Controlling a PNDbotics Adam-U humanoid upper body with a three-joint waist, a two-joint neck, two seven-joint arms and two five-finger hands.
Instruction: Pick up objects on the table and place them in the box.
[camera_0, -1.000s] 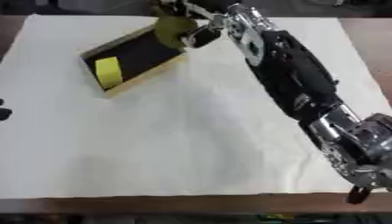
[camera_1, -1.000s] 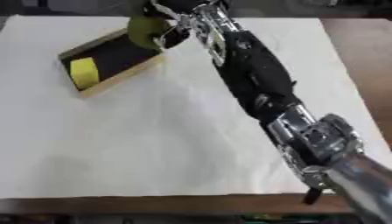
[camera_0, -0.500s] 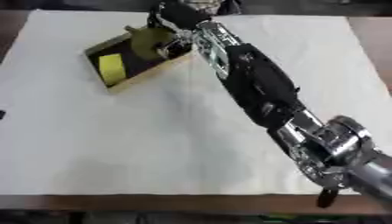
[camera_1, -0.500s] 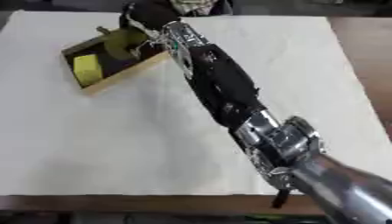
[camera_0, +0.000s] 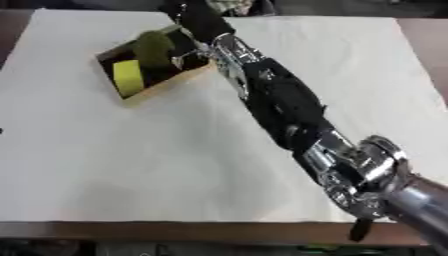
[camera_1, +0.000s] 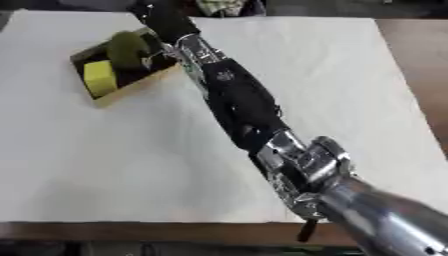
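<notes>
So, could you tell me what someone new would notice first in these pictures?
The right arm dominates, stretching diagonally from the lower right corner to the box at upper left. Inside the box lie a bright yellow block and an olive-green object, which sits right at the right hand. Everything rests on a white cloth.

Quick count from where I'm standing: one box on the counter, dark inside with tan walls. Two things in it: one bright yellow block and one olive-green lump. One robot arm stretched across the white sheet, one hand at the end of it up by the box. One white sheet covering the counter. Nothing else I can count for sure.
</notes>
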